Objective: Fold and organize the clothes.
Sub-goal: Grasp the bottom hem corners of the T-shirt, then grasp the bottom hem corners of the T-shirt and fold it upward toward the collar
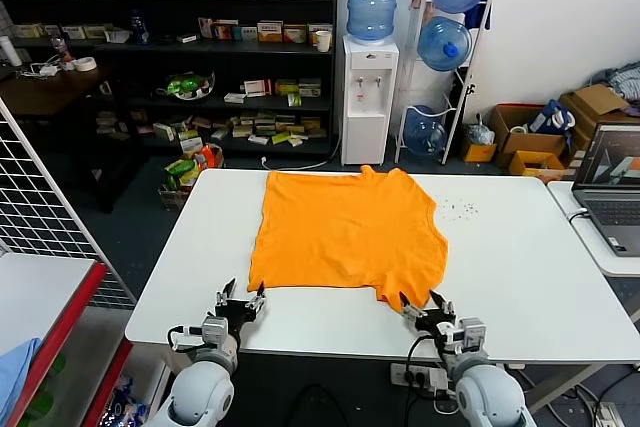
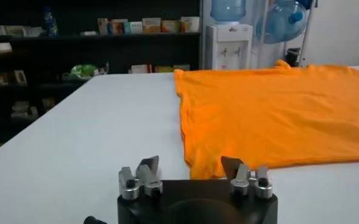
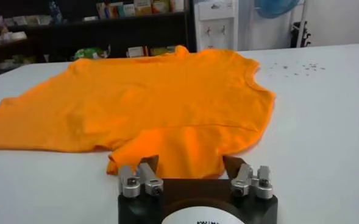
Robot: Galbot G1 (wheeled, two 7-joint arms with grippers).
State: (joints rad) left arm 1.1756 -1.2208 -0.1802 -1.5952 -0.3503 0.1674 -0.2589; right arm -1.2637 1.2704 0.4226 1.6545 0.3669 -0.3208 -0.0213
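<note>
The clothes are one bright orange T-shirt spread flat on the white table, collar toward the right. My left gripper sits low at the table's front edge, just short of the shirt's near left corner. In the left wrist view the gripper is open and the hem corner lies just ahead between its fingers. My right gripper is at the near right sleeve. In its wrist view it is open, with the T-shirt ahead and the sleeve edge reaching in between the fingertips.
A laptop stands on a side table to the right. A wire grid panel and a red-edged shelf holding a light blue cloth are on the left. Small dark specks lie on the table right of the shirt.
</note>
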